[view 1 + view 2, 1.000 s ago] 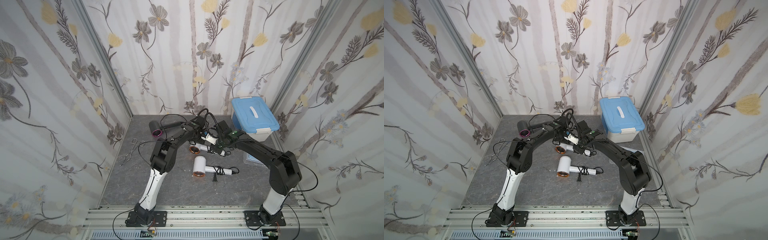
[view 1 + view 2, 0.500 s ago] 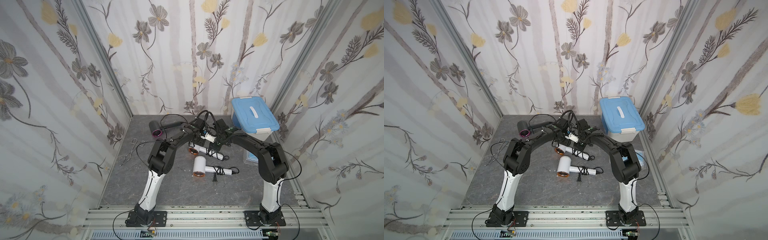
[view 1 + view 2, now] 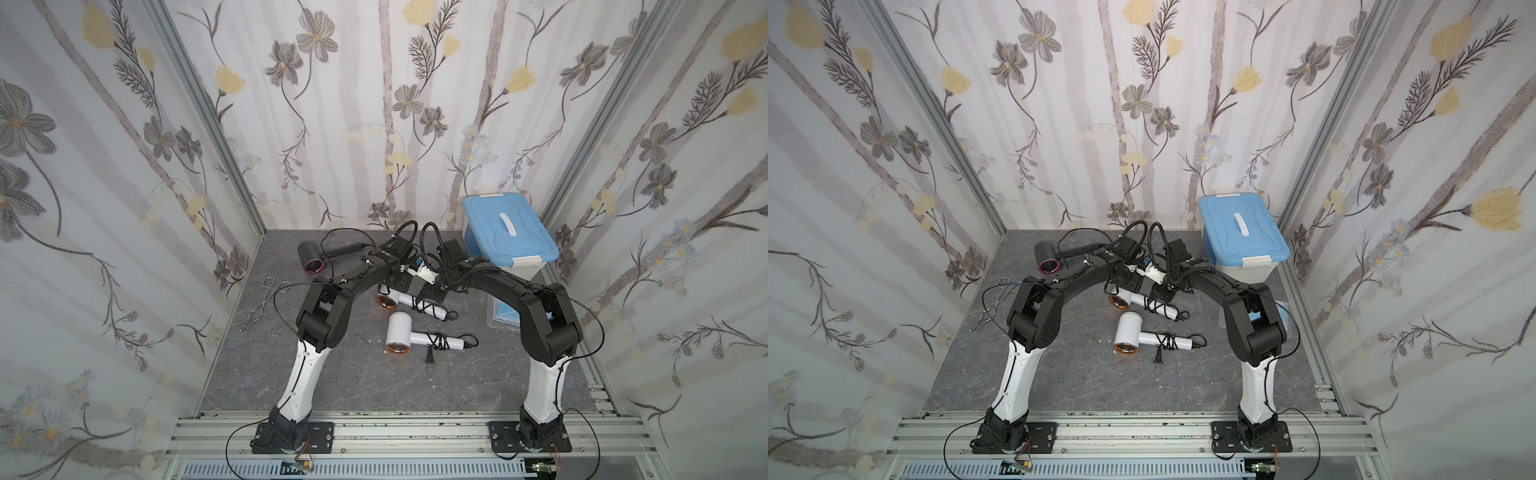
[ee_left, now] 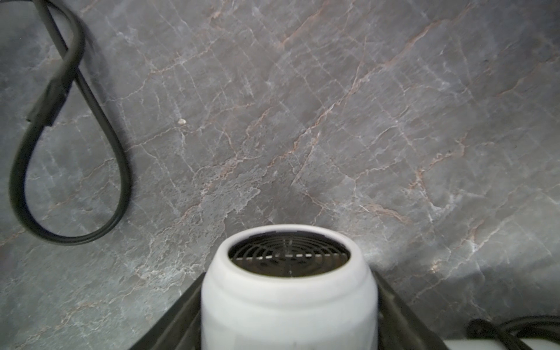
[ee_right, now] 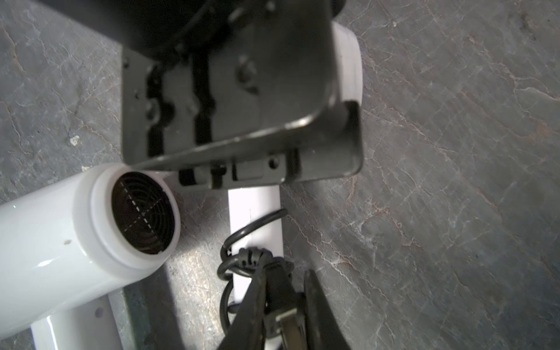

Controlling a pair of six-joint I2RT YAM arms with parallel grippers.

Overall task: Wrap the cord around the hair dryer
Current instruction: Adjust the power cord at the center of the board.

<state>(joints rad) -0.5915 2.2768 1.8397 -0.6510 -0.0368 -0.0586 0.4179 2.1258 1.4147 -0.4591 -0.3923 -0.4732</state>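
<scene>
Altogether two white dryers (image 3: 398, 337) (image 3: 409, 300), one black dryer (image 3: 311, 255), two boxes (image 3: 505, 232).

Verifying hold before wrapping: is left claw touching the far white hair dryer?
Touching. Left wrist view: left claw flush against both sides of hair dryer barrel.

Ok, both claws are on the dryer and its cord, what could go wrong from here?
The right claw holds only the plug; a tug could loosen the coils on the handle.
The left claw grips the dryer close by, so the claws could collide.
The second dryer lies close and could get knocked.
</scene>
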